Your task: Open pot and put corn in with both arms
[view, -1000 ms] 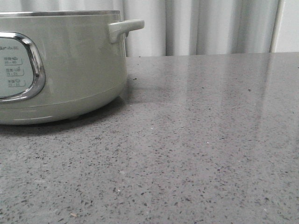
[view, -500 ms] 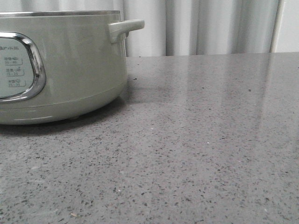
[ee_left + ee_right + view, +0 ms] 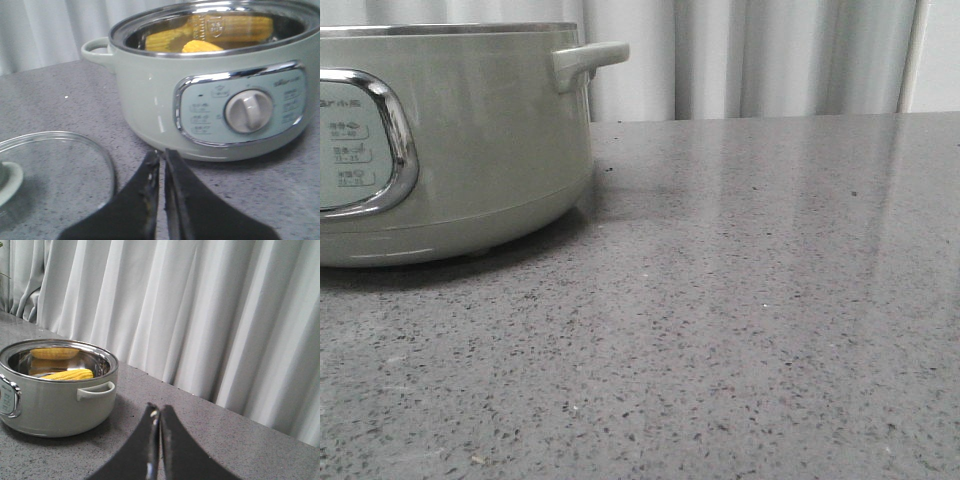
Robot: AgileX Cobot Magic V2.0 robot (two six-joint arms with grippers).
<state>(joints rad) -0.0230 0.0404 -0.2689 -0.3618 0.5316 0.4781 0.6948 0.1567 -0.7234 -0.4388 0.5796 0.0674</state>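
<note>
1. The left gripper (image 3: 162,155) has its jaws pressed together with only a thin seam between them, holding nothing; the tips hang just above the desk (image 3: 260,195).
2. The right gripper (image 3: 159,412) likewise has its jaws closed against each other and empty, poised over the grey speckled surface.
3. Just beyond the left tips stands the pot (image 3: 150,95), its chrome-framed control panel (image 3: 240,110) and round knob (image 3: 248,110) facing the left wrist camera.
4. The pot is uncovered. The corn (image 3: 201,47) lies inside it, bright yellow against the shiny metal wall, which throws back yellow reflections of the cob.
5. From the right wrist view the corn (image 3: 70,374) lies low in the pot, near the side with the stubby handle (image 3: 96,389), and that gripper is well apart from the pot.
6. A glass lid (image 3: 55,165) lies flat on the desk beside the pot, near the left gripper, its pale knob (image 3: 7,181) at the picture's edge.
7. Pale pleated curtains (image 3: 210,315) hang behind the desk.
8. The front view shows only the pot's side and handle; neither gripper appears there.
</note>
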